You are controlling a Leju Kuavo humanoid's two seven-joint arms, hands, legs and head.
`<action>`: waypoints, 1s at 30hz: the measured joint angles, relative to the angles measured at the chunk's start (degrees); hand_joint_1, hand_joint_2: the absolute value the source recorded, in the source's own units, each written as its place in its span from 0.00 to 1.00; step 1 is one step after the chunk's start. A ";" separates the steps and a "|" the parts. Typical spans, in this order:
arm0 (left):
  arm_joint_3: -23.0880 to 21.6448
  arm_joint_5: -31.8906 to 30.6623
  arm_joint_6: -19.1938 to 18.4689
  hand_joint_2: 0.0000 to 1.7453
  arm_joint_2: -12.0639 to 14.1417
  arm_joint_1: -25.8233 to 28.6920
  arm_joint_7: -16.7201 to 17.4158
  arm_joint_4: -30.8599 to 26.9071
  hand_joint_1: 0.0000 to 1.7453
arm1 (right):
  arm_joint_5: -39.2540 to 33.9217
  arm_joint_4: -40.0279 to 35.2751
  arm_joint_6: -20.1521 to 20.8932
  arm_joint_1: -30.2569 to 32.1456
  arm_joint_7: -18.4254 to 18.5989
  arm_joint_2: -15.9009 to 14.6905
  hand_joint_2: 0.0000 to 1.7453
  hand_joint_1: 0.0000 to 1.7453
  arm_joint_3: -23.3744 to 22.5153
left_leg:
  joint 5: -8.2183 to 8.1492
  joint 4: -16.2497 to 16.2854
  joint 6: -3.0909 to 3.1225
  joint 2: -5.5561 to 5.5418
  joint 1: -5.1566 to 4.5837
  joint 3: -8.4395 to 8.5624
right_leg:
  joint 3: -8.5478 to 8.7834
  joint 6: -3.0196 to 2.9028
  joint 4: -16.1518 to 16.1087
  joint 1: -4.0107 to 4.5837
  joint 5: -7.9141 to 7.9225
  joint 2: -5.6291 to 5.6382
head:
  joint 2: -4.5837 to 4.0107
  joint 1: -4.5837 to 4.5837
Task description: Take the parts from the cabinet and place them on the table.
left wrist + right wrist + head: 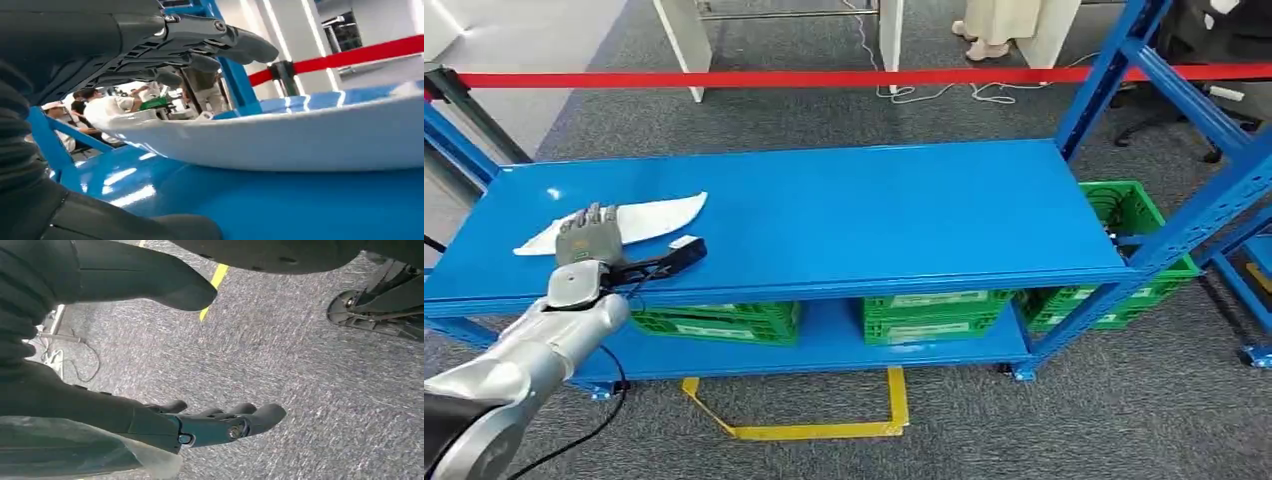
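Your left hand (590,237) sits over the white part (660,216) lying flat on the blue worktop (874,210), fingers (240,42) spread, no grip. Right hand (200,425) hangs over carpet (300,365), fingers apart, holding nothing.

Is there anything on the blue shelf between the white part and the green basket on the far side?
No. The head view shows bare blue shelf between the white part and green basket.

Part (639,222) on shelf (844,210) left end, crates (934,315) beneath.
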 joint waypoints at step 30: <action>0.81 -0.35 -6.36 1.00 0.50 1.31 0.39 0.92 1.00 | 0.96 -0.02 0.37 0.05 -0.37 0.00 1.00 0.00 -1.42 | -0.32 3.90 -0.11 0.03 0.09 -1.10 | 2.05 -0.34 -0.78 -0.05 -0.47 -0.05 | 0.00 -0.13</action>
